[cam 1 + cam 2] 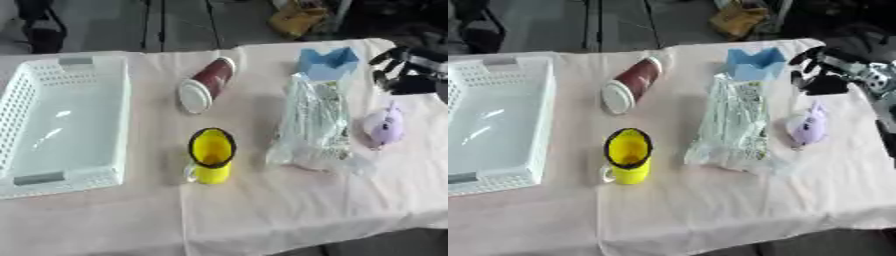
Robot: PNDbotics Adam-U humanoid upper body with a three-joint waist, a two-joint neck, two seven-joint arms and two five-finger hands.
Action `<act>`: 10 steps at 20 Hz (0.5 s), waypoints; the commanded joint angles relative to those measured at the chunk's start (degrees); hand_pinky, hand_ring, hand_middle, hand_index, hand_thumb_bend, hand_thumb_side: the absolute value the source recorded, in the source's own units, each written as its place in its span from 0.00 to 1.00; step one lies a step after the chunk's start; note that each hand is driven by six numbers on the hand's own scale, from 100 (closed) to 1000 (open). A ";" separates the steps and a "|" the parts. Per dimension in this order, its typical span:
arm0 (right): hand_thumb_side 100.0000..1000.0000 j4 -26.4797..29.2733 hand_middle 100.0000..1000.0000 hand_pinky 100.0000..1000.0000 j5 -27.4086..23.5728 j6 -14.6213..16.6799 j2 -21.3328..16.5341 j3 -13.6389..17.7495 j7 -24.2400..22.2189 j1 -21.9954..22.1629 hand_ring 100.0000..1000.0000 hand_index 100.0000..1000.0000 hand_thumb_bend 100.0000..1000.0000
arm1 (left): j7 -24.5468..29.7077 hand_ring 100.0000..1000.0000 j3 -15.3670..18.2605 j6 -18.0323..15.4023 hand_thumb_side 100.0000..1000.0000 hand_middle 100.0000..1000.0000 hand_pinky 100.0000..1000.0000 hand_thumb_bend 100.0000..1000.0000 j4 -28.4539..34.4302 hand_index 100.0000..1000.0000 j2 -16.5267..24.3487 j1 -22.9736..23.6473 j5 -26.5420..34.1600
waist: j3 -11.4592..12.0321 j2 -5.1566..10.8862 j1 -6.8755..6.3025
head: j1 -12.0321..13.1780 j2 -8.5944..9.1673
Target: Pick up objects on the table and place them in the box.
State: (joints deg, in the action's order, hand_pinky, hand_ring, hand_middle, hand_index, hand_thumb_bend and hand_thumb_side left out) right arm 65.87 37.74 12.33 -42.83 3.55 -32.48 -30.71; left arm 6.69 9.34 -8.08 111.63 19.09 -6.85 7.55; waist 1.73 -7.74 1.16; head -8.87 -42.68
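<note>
A white perforated basket (24,95) lies at the left of the table, with nothing inside. A dark red cup with a white lid (206,84) lies on its side at the table's middle back. In front of it stands a yellow mug (211,156). A clear plastic packet (312,125) lies right of the mug, a blue box-like thing (327,63) behind it, and a small purple toy (384,126) at the right. My right hand (822,72) hovers at the right edge above the purple toy, fingers spread and holding nothing. The left hand does not show.
A pale cloth (289,210) covers the table, its front edge near the bottom of the view. Beyond the far edge are a dark floor, a yellow object (296,19) and dark gear.
</note>
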 commanded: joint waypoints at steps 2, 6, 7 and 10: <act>0.77 -0.11 0.87 0.69 0.69 0.43 -3.22 1.12 -5.71 -0.65 0.79 0.90 0.09 | 0.39 0.73 0.40 -0.01 0.93 0.74 0.28 0.18 0.70 0.76 1.09 -0.22 -0.12 | -0.01 0.61 0.05 | -0.09 -0.44; 0.84 -0.30 0.89 0.71 1.78 0.11 -3.47 1.23 -8.89 -0.61 0.82 0.90 0.20 | 0.54 0.73 0.39 0.00 0.93 0.74 0.27 0.18 0.74 0.76 1.07 -0.25 -0.11 | 0.00 0.62 0.10 | -0.17 -0.52; 0.84 -0.37 0.89 0.71 2.13 -0.01 -3.46 1.22 -9.46 -0.56 0.82 0.90 0.20 | 0.57 0.73 0.39 0.02 0.93 0.74 0.27 0.18 0.75 0.76 1.06 -0.25 -0.10 | 0.00 0.62 0.12 | -0.20 -0.56; 0.88 -0.41 0.89 0.71 2.52 -0.21 -3.27 1.16 -10.53 -0.37 0.83 0.91 0.23 | 0.64 0.73 0.39 0.06 0.93 0.74 0.27 0.18 0.75 0.76 1.02 -0.23 -0.09 | -0.03 0.62 0.13 | -0.24 -0.60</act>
State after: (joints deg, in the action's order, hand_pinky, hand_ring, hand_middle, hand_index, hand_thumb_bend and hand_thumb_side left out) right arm 65.28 39.71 12.11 -43.18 3.90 -42.39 -30.55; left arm 7.11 9.34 -7.96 111.63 19.09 -6.78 7.52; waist 1.74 -7.75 1.20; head -8.90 -42.78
